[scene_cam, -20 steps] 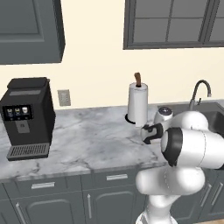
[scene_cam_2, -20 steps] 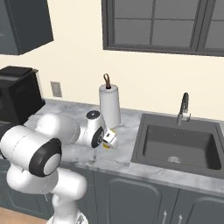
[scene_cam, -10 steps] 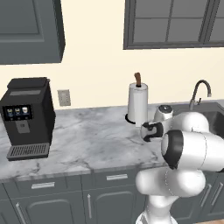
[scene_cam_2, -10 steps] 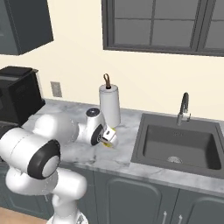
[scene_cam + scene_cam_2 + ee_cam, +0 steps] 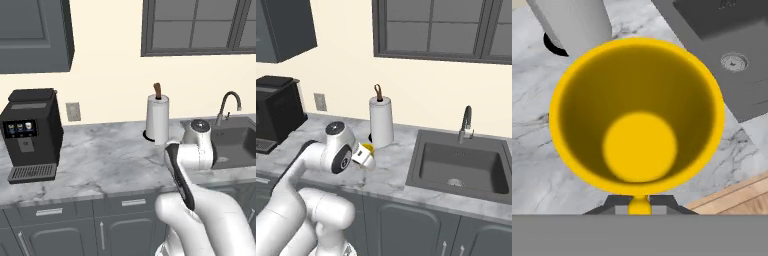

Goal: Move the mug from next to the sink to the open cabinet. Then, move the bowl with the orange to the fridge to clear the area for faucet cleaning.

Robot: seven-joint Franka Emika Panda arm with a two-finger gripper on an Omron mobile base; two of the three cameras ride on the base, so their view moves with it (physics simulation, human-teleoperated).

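- Since a sec ago the gripper [image 5: 369,156] has closed on the mug [image 5: 637,115] and, judging by the right base view, raised it a little off the marble counter [image 5: 100,160]; before, the hand sat lower, w/ only a bit of yellow showing beside it.
- Hand view: looks straight down into the yellow mug; jaws pinch its handle at the near edge, tips mostly hidden under the cup.
- Mug now: held in the hand, above the counter between the paper towel roll [image 5: 381,121] and the sink [image 5: 461,167], upright or nearly so. Can't tell for sure if the base is fully clear of the counter.
- Meaning for task: the grasp looks made, so step 1 (mug to open cabinet) seems to be going from pick to carry, approx. early in the whole job.
- Next, I'd say: lift and swing up toward a wall cabinet [image 5: 32,35]; whether that one is open can't be told here.
- Bowl w/ orange not yet dealt with.
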